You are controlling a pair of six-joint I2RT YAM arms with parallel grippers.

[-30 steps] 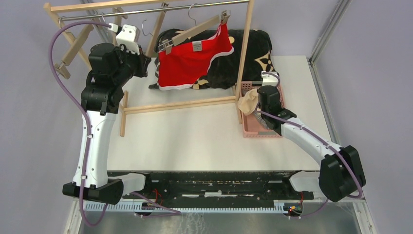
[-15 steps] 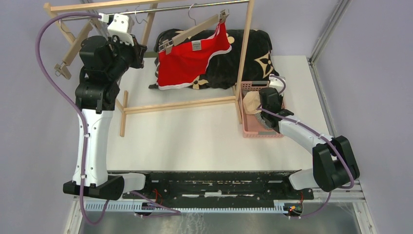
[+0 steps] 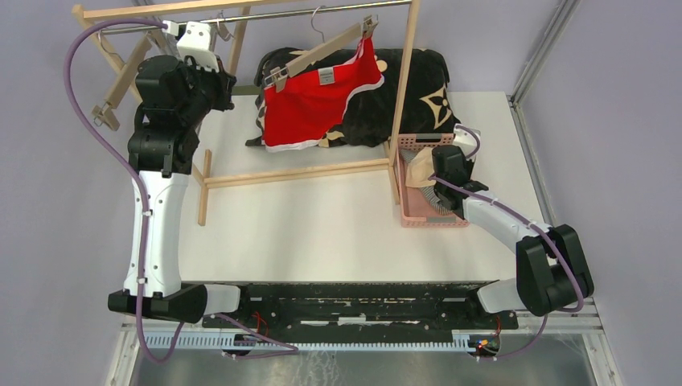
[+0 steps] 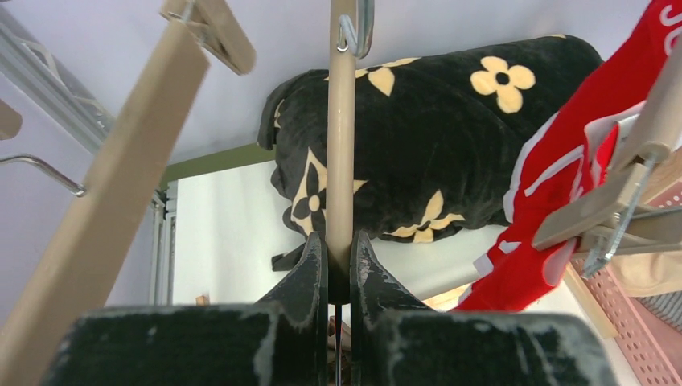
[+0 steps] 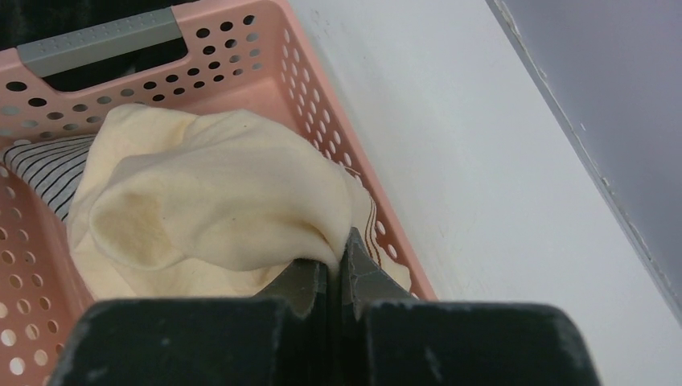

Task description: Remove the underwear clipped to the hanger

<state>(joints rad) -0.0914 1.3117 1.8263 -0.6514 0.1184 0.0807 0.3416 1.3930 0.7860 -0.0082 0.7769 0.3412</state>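
Beige underwear (image 5: 217, 185) further into basket (image 5: 241, 40); cushion (image 4: 450, 137) behind

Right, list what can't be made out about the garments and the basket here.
- Striped garment: right wrist view, mostly buried under the beige garment; top view, the right arm covers most of it.
- Pink basket floor: cloth hides most of it in the right wrist view.
- Red underwear: left wrist view, cut off by the right edge; its label is too small to read in the top view.
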